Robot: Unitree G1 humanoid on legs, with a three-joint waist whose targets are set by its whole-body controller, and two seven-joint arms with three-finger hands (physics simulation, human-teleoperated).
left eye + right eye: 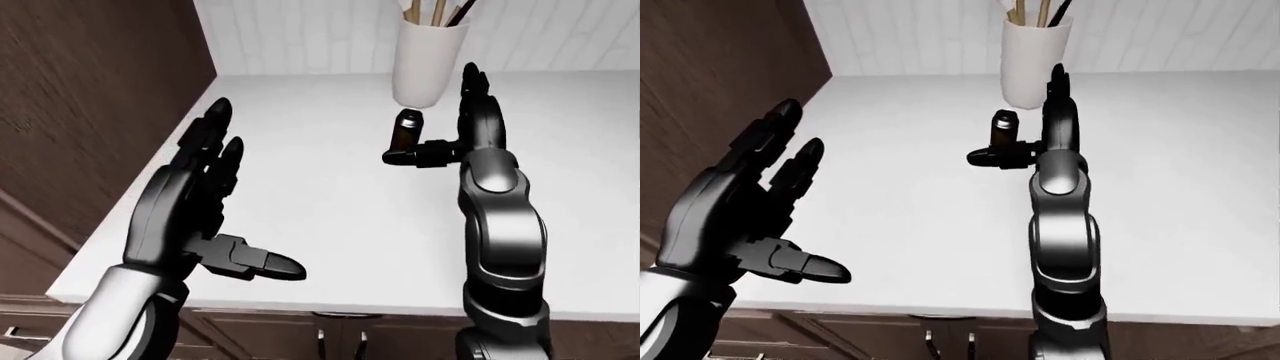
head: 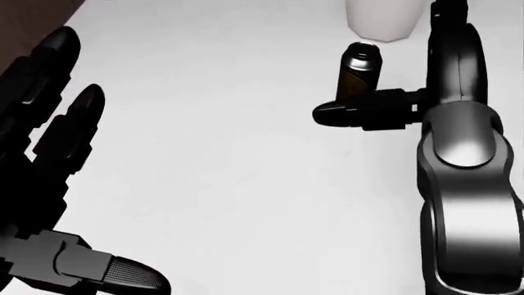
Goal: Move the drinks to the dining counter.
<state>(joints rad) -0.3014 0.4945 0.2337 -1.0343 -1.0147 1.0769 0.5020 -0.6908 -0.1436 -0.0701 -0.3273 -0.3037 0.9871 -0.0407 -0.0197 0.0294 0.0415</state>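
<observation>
On the white worktop (image 1: 330, 210) in the left-eye view, a dark drink can (image 1: 407, 129) is standing upright just below a white utensil holder (image 1: 430, 61). Right hand (image 1: 470, 127) is reaching beside the can on its right, fingers spread straight, thumb (image 1: 415, 157) crossing under the can's base; not clasping it. Left hand (image 1: 205, 202) is hovering well apart at left, fingers splayed wide, holding nothing. Dark wood cabinet wall (image 1: 90, 105) is filling the left side.

Head view: can (image 2: 359, 75) is sitting just left of the right hand (image 2: 410, 98), thumb touching or nearly touching its base; cannot tell which.

Right-eye view: same layout, drawer handles (image 1: 945, 343) are showing below the worktop edge.
</observation>
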